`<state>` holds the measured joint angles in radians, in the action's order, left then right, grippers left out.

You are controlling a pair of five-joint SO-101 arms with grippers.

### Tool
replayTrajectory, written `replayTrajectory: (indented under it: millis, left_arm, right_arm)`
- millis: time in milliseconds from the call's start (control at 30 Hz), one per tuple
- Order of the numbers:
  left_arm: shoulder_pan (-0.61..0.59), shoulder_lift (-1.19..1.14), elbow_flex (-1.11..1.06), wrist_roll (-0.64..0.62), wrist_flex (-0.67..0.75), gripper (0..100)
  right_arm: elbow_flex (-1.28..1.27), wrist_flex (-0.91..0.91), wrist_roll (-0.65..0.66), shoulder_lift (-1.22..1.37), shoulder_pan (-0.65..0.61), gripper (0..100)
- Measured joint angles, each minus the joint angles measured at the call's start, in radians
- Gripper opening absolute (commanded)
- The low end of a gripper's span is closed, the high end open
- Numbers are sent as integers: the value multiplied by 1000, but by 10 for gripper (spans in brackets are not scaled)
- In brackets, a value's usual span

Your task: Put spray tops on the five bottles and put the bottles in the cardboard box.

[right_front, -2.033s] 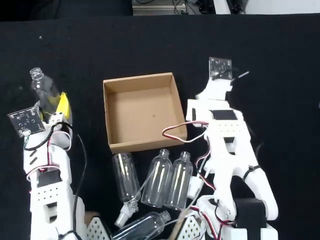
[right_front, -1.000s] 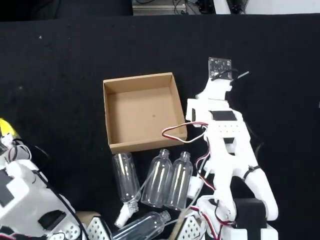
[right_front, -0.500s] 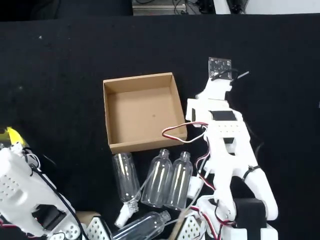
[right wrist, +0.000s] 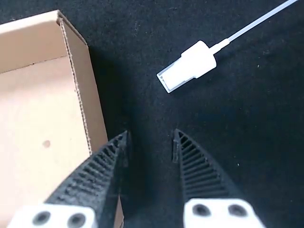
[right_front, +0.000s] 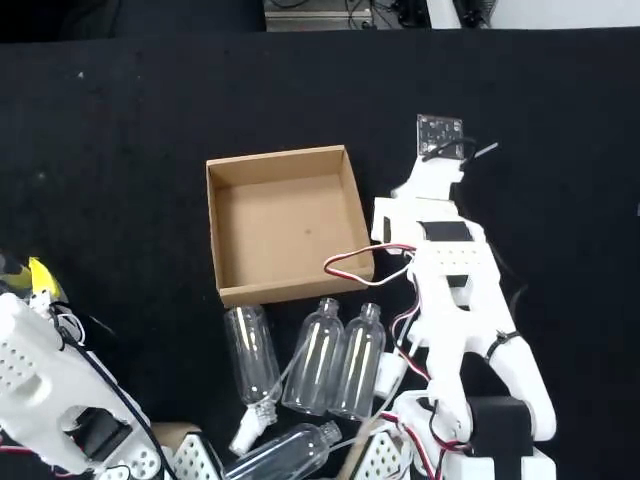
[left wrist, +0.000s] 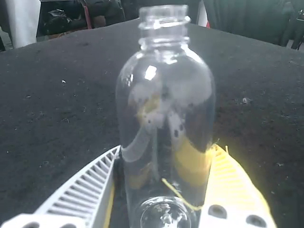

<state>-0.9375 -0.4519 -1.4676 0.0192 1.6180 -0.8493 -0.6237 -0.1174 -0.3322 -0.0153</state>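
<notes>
1. At the table's [right_front: 200, 90] left side, inside the left gripper [left wrist: 166, 149], parted loosely around it: one clear bottle [left wrist: 164, 118], neck bare, no spray top.
2. In front of the cardboard box [right_front: 280, 160], flat on the table: four lying bottles [right_front: 320, 355], one seemingly capped in white.
3. Inside the box: nothing; all five bottles left to pack.
4. Beside the box wall: right gripper [right wrist: 149, 137], parted, holding nothing, above one loose spray top [right wrist: 187, 66].

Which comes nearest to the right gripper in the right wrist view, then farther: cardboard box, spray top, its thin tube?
1. cardboard box, its wall alongside the right gripper.
2. spray top, lying farther ahead.
3. thin tube, running on beyond the top.
</notes>
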Motion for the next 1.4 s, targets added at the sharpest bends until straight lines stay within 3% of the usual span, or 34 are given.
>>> replayTrajectory:
  millis: [333,467,1167,1400]
  left_arm:
    - [0,-5,-46,0,69,272]
    - [0,-5,-68,0,81,327]
    - [-3,133,-95,66,84,320]
    - [32,133,-89,66,84,217]
  right_arm:
    - [0,0,0,0,0,127]
    - [0,0,0,0,0,127]
    - [0,0,0,0,0,127]
    - [0,0,0,0,0,127]
